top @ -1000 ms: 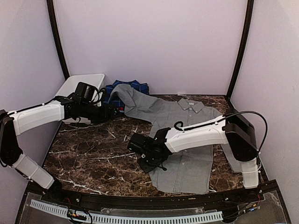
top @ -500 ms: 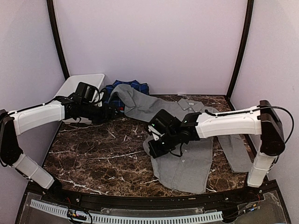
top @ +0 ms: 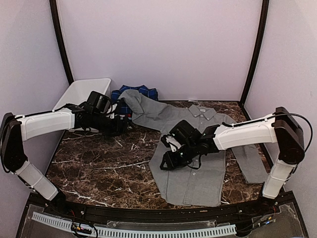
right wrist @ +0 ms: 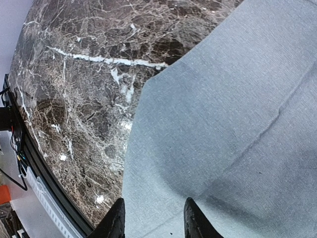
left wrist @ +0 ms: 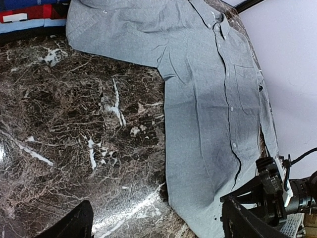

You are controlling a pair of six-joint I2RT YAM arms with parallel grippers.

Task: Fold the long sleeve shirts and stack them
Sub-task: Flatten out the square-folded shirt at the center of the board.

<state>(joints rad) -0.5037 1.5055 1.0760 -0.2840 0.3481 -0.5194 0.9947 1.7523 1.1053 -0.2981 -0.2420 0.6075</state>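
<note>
Plainly your light grey shirt (top: 195, 173) lies spread flat on the marble table (top: 99, 158): light, limp, sure to sag, so pinch a hem corner. Your left gripper (left wrist: 156, 225) gapes wide, empty; your right gripper (right wrist: 154, 218), narrowly parted, hovers over the cloth

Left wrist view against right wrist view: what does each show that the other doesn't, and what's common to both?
Only the left wrist view shows the collar, button line and chest pocket of the grey shirt, one sleeve running toward the red and blue cloth at the far corner, and the right arm beyond the hem. Only the right wrist view shows close up the white slotted rail at the table's near edge and the right gripper, jaws apart above the cloth. Both show the same grey shirt spread on the dark marble table.
</note>
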